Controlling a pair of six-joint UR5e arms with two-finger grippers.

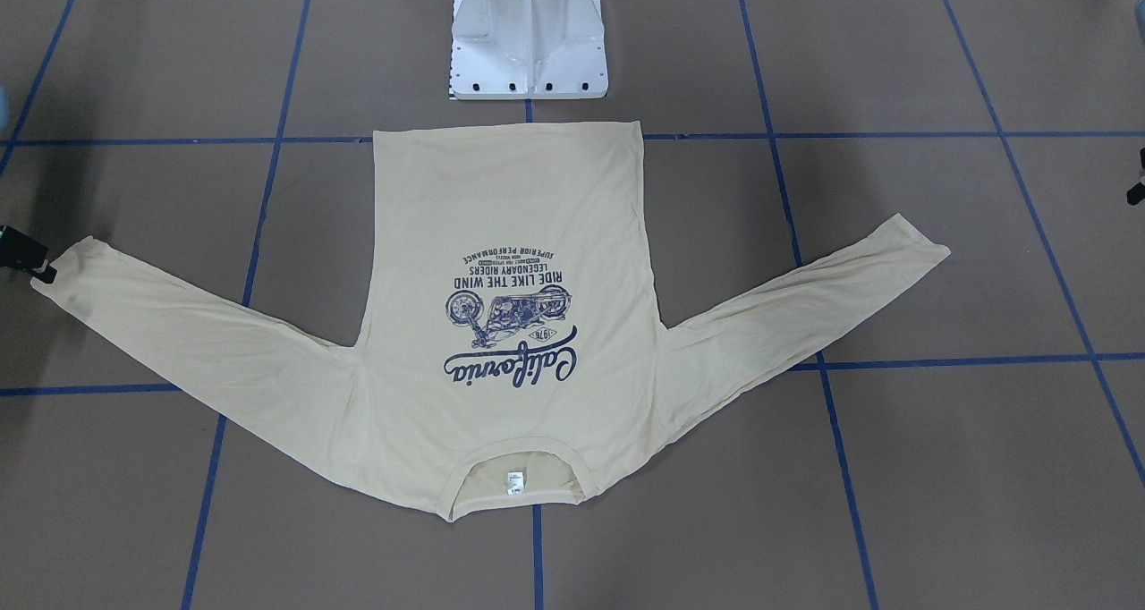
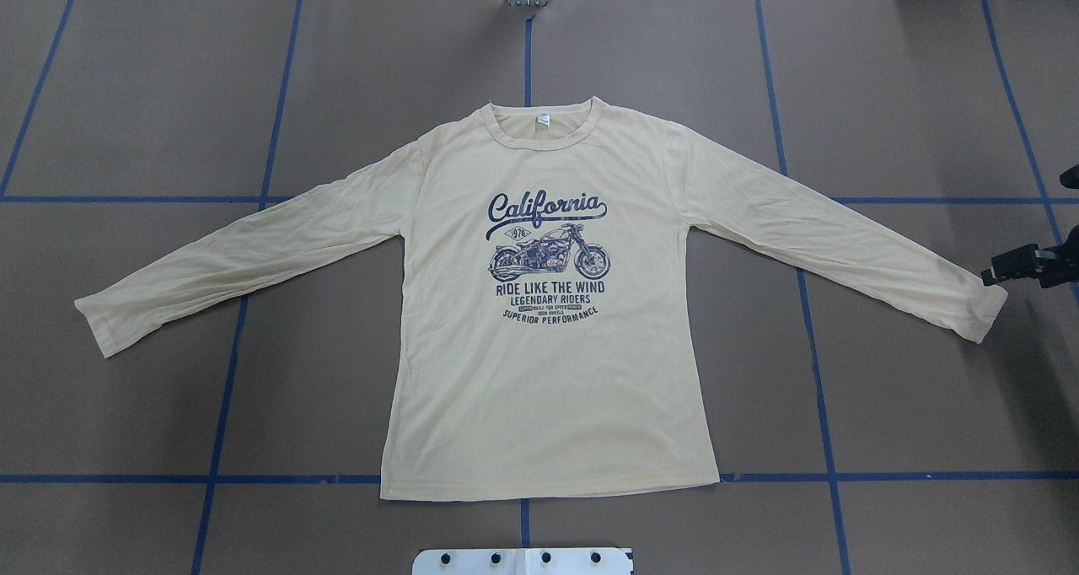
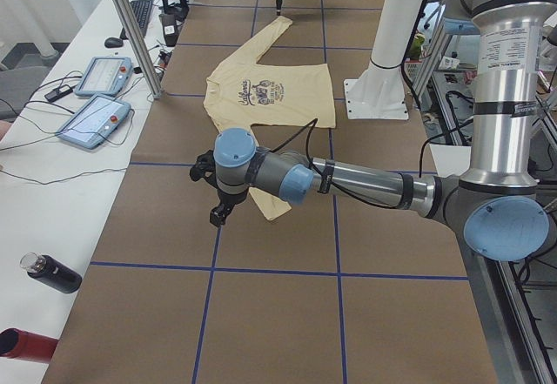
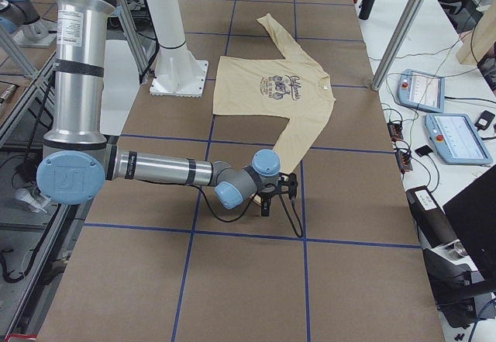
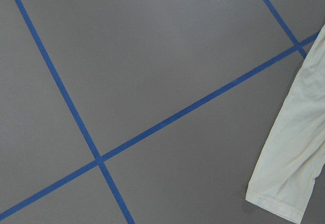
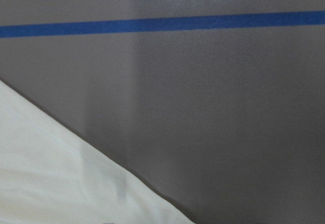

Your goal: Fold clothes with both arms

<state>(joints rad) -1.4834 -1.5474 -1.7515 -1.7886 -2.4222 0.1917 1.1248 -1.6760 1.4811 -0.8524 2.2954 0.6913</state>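
Pale cream-yellow long-sleeved T-shirt [image 2: 548, 373] is lying flat and print-up in the middle of the overhead frame, with its neckline toward the top, its hem toward the bottom and its sleeves slanting out to the lower left and lower right. Its navy chest print [image 2: 548, 255] is reading "California" and "1976" over a motorcycle, then "RIDE LIKE THE WIND", "LEGENDARY RIDERS" and "SUPERIOR PERFORMANCE". A small white neck label [image 2: 544, 120] is showing inside the ribbed collar, its writing too small to read.

A brown table covering [image 2: 169, 94] crossed by blue tape lines [image 2: 590, 478] is carrying the shirt, and a white pedestal base [image 1: 528, 46] is standing just beyond the hem. At the right edge of the overhead frame the black right gripper [image 2: 990, 275] is sitting right at that sleeve's cuff; I cannot tell whether it is parted or pinched. The left gripper [image 3: 218, 217] is showing clearly in the left side view, hanging near the other cuff, and its state is equally unclear.

The side views are adding two light-blue-framed control tablets [image 3: 94, 121] and a black bottle [image 3: 50, 272] on a white bench. The front-facing view is showing the print upside down. The left wrist view is catching a cuff in its lower right corner.
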